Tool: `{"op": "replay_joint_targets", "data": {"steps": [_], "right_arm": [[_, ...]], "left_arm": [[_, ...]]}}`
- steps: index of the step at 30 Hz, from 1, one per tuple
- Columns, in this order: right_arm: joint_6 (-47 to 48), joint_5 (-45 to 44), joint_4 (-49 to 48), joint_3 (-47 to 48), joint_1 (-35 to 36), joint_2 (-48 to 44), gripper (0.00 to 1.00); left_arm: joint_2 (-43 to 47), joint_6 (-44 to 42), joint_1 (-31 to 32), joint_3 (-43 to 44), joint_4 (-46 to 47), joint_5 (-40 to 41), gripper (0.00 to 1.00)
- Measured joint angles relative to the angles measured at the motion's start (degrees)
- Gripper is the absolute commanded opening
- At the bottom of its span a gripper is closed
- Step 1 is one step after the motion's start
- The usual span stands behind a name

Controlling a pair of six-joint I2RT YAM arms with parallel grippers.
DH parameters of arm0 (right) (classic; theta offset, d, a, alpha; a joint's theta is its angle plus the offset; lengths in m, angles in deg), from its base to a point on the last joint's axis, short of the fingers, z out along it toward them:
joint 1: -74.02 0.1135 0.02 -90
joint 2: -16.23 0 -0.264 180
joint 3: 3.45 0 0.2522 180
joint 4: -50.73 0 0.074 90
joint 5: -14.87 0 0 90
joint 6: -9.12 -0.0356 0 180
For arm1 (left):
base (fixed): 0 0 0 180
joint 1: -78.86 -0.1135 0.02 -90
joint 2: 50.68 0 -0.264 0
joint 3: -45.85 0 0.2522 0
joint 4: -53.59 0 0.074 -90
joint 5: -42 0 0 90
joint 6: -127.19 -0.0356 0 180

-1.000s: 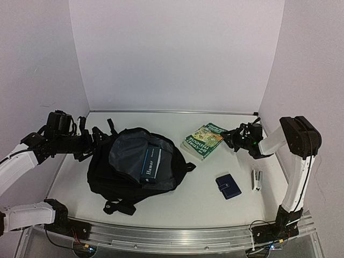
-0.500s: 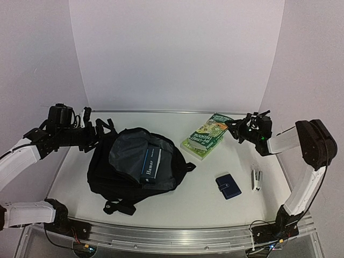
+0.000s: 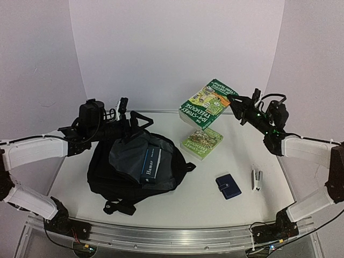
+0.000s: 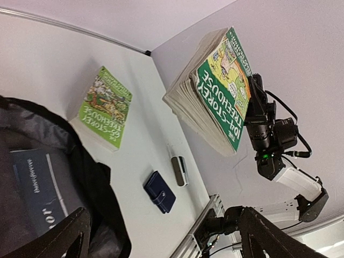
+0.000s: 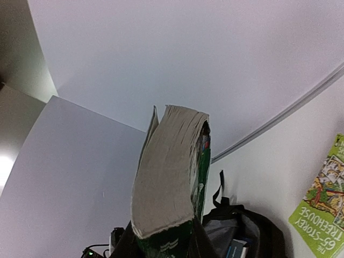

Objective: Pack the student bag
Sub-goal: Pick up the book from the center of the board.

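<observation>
The black student bag lies open left of centre, grey lining up, with a blue book in its mouth. My left gripper hovers over the bag's far rim. In the left wrist view its jaws stand wide apart with nothing between them. My right gripper is shut on a thick dark-green book and holds it in the air. In the right wrist view the fingers clamp the book at its lower end, above the bag.
A light-green book lies flat right of the bag. A dark-blue wallet and a stapler lie at the front right. White walls close in the back and both sides. A metal rail runs along the near edge.
My right gripper has lifted the dark-green book off the light-green one, up towards the back. My left arm has swung right and up over the bag's top.
</observation>
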Motion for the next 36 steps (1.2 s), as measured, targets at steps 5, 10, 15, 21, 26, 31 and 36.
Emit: {"op": "replay_joint_targets", "data": {"steps": [5, 10, 15, 21, 26, 31, 36], "right_arm": [[-0.21, -4.95, 0.2, 0.0, 6.46, -3.5, 0.0], [-0.8, -8.4, -0.16, 0.0, 11.1, -4.05, 0.0], [-1.6, -10.5, -1.07, 0.0, 12.85, -4.05, 0.0], [-2.48, -12.2, -2.86, 0.0, 13.99, -4.05, 0.0], [-3.3, -12.56, -4.59, 0.0, 14.83, -4.05, 0.0], [-3.99, -12.69, -5.63, -0.04, 15.53, -4.05, 0.0], [-4.54, -12.95, -6.71, -0.99, 16.39, -4.05, 0.0]], "left_arm": [[-6.84, 1.51, 3.7, 4.03, 8.18, -0.04, 0.99], [-9.57, 2.54, 6.52, 6.16, 14.43, -0.36, 1.0], [-11.13, 3.06, 8.27, 7.59, 18.2, -0.37, 1.0], [-13.02, 4.07, 9.12, 8.03, 19.38, -0.29, 1.0], [-13.49, 4.31, 9.49, 8.1, 19.38, -0.24, 1.0], [-14.04, 4.44, 9.59, 9.2, 19.5, -0.26, 0.99], [-14.08, 4.04, 9.6, 10.69, 20.47, 0.26, 0.81]]}}
